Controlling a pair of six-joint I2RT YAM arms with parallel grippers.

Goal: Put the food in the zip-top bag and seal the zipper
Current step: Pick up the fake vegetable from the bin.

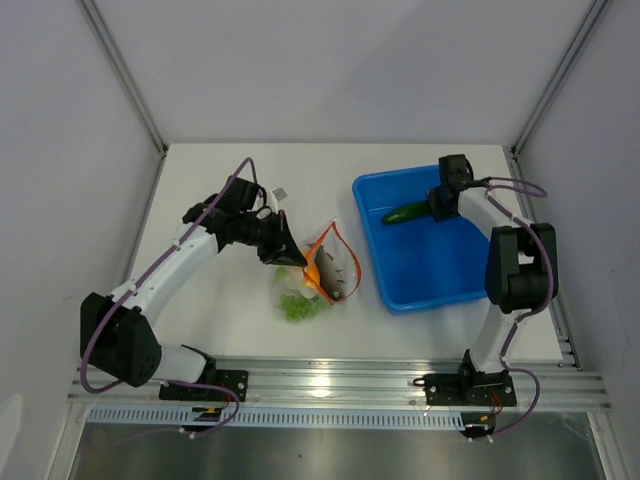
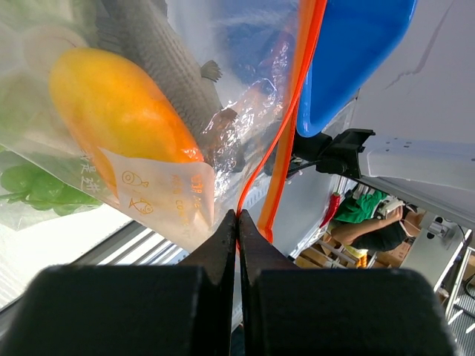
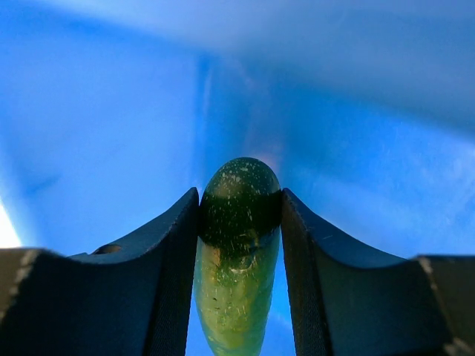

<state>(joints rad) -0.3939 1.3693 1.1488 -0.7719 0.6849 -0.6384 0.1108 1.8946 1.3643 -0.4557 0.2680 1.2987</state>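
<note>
1. The left gripper, well left of the blue tray, is pinched fully closed on the zipper, clamping the orange-red strip at the bag's mouth.
2. The zip-top bag sits just left of the tray with its mouth gaping. Through the clear plastic show a yellow-orange piece, a grey fish-shaped piece and green pieces.
3. Inside the tray, toward its far end, the right gripper is clamped at a middling width on a green cucumber-shaped piece, with a finger pressed against each side.
</note>
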